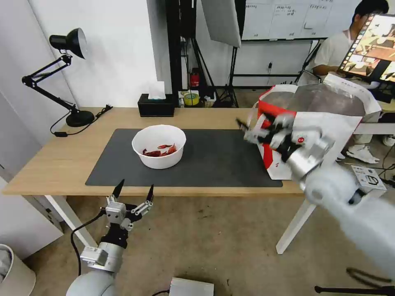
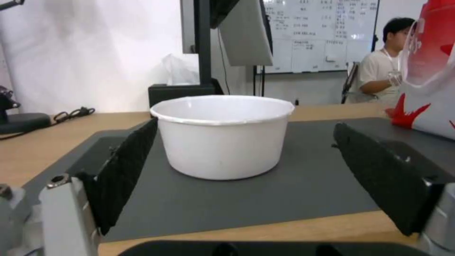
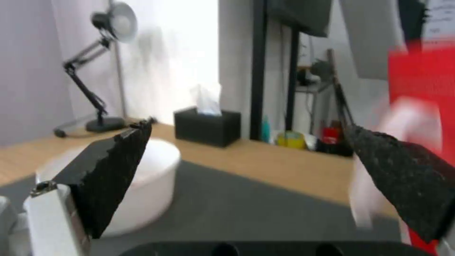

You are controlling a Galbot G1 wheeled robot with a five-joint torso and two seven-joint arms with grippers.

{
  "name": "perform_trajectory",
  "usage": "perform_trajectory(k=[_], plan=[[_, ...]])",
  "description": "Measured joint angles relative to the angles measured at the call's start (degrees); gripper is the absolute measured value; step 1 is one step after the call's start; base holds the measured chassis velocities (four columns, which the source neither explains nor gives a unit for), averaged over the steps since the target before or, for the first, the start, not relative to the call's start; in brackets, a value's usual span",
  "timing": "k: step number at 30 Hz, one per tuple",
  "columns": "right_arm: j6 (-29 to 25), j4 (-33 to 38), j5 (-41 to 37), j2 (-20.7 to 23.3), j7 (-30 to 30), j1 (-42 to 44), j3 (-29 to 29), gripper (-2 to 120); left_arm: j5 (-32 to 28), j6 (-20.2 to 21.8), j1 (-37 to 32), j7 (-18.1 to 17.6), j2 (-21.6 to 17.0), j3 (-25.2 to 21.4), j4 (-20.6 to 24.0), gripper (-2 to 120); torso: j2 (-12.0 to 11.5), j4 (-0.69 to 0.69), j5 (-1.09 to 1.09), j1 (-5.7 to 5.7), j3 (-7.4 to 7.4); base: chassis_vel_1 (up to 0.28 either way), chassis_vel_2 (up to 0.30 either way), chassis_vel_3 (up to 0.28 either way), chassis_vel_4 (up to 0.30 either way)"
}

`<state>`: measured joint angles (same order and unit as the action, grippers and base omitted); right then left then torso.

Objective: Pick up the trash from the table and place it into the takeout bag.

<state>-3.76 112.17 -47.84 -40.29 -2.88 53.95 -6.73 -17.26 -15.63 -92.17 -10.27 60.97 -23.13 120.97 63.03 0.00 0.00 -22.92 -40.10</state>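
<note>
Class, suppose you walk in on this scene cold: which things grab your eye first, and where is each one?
The white round bowl with red scraps sits alone on the dark grey mat, mid-table. At the table's right end stands the white-and-red takeout bag, with the right gripper open in front of it. The left gripper hangs open just off the table's near edge, facing the bowl.

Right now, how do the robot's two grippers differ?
The left gripper hangs just off the table's near edge, facing the bowl; the right gripper is raised above the mat, beside the bag. The left looks sharp, the right blurred. Both are open and empty.
</note>
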Motion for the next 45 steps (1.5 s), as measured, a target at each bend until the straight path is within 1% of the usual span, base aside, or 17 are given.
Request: perform_trajectory(k=[2, 3, 6, 7, 8, 11, 15, 19, 27, 41, 43, 45], plan=[[-2.3, 0.4, 4.5, -1.9, -1.5, 5.9, -1.4, 100, 0.0, 0.0, 0.0, 0.0, 0.1, 0.1, -0.3, 100, 0.0, 0.00, 0.00, 0.00, 0.00, 0.000, 0.000, 0.000, 0.000], [-2.3, 0.4, 4.5, -1.9, -1.5, 5.9, -1.4, 100, 0.0, 0.0, 0.0, 0.0, 0.1, 0.1, -0.3, 100, 0.0, 0.00, 0.00, 0.00, 0.00, 0.000, 0.000, 0.000, 0.000], [-4.1, 0.9, 10.2, -4.6, -4.3, 13.5, -2.8, 100, 0.1, -0.1, 0.1, 0.1, 0.2, 0.3, -0.5, 100, 0.0, -0.01, 0.01, 0.00, 0.00, 0.000, 0.000, 0.000, 0.000], [-4.1, 0.9, 10.2, -4.6, -4.3, 13.5, -2.8, 100, 0.1, -0.1, 0.1, 0.1, 0.2, 0.3, -0.5, 100, 0.0, -0.01, 0.01, 0.00, 0.00, 0.000, 0.000, 0.000, 0.000], [-4.5, 1.0, 12.7, -6.0, -5.4, 16.5, -3.3, 100, 0.1, -0.1, 0.1, 0.2, 0.2, 0.4, -0.6, 100, 0.0, -0.02, 0.00, 0.00, 0.00, 0.000, 0.000, 0.000, 0.000], [-5.1, 0.5, 16.9, -8.3, -7.0, 20.1, -3.8, 100, 0.1, -0.2, 0.2, 0.2, 0.2, 0.6, -0.8, 100, 0.0, -0.02, 0.01, 0.01, 0.01, 0.000, 0.000, 0.000, 0.000], [-5.2, 0.4, 19.5, -9.7, -8.7, 21.8, -3.8, 100, 0.2, -0.2, 0.1, 0.3, 0.1, 0.7, -0.8, 100, 0.0, 0.00, 0.00, 0.00, 0.00, 0.000, 0.000, 0.000, 0.000], [-5.0, 0.5, 20.4, -10.3, -9.7, 22.7, -3.8, 100, 0.3, -0.4, -0.1, 0.4, 0.3, 0.7, -0.8, 100, 0.0, -0.01, 0.00, 0.01, 0.00, 0.000, 0.000, 0.000, 0.000], [-4.5, 0.8, 20.7, -10.7, -10.9, 23.0, -3.9, 100, 0.4, -0.6, -0.3, 0.6, 0.3, 0.8, -0.9, 100, 0.0, 0.00, 0.00, 0.00, 0.00, 0.000, 0.000, 0.000, 0.000], [-4.1, 0.8, 20.6, -10.6, -11.0, 23.0, -4.0, 100, 0.4, -0.7, -0.2, 0.8, 0.6, 0.9, -1.1, 100, 0.0, 0.00, 0.00, 0.00, -0.01, 0.000, 0.000, 0.000, 0.000], [-4.1, 0.8, 20.6, -10.6, -11.0, 22.9, -4.0, 100, -0.5, -0.3, 0.5, 0.5, -0.4, 0.7, -0.8, 100, 0.0, 0.01, 0.00, 0.00, 0.00, 0.000, 0.000, 0.000, 0.000], [-4.1, 0.8, 20.6, -10.6, -10.9, 22.9, -4.0, 100, -2.9, 1.9, 2.8, -0.9, -2.4, -0.1, 0.2, 100, 0.0, 0.00, 0.00, 0.00, 0.00, 0.000, 0.000, 0.000, 0.000]])
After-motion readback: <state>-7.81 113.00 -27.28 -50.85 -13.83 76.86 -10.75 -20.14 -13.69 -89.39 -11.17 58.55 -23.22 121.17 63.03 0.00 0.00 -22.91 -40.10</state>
